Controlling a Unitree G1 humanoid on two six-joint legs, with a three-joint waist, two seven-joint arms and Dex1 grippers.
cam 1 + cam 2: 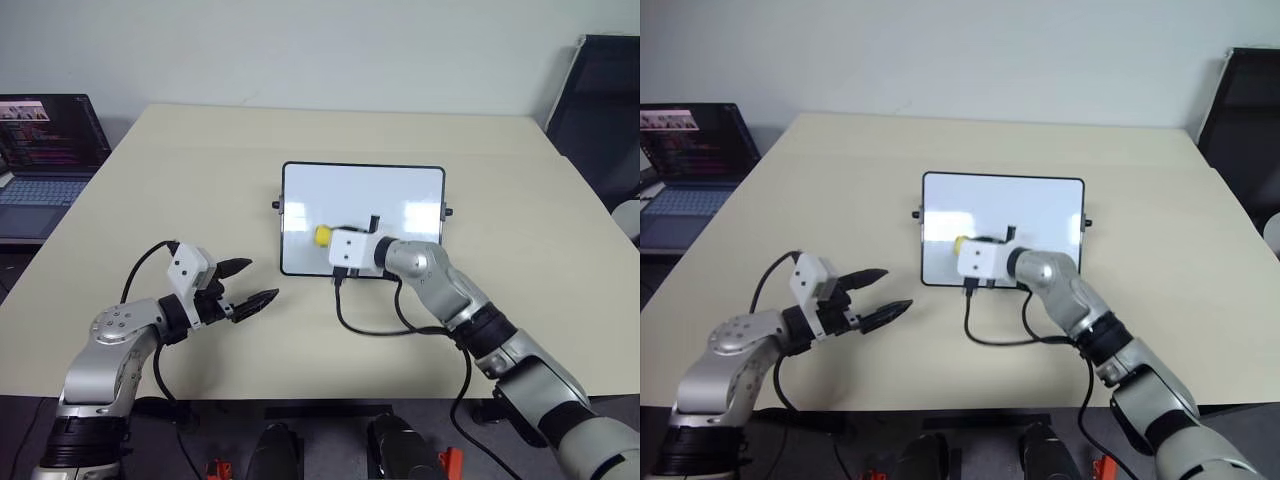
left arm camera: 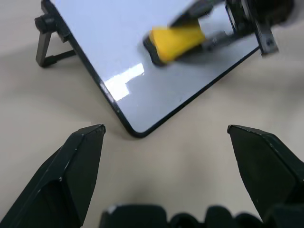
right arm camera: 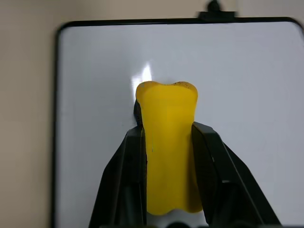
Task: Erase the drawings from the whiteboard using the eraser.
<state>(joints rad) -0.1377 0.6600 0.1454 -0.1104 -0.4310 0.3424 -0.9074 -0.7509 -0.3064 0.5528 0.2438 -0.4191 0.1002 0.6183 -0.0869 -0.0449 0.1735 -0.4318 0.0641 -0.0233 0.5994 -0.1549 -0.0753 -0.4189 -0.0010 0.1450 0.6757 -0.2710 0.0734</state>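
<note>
1. While it wipes, the right end effector (image 3: 168, 166) clamps the yellow eraser (image 3: 167, 142) flat against the whiteboard (image 1: 400, 190), frame centre on the desk (image 1: 520, 200).
2. Left end effector (image 1: 247, 285) waits spread wide, lower left, empty.

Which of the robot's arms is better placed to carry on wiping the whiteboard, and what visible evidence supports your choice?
The right. Its gripper is shut on the eraser, which sits over the whiteboard. The left gripper hangs open over the table, off the board's near left corner and holding nothing.
</note>
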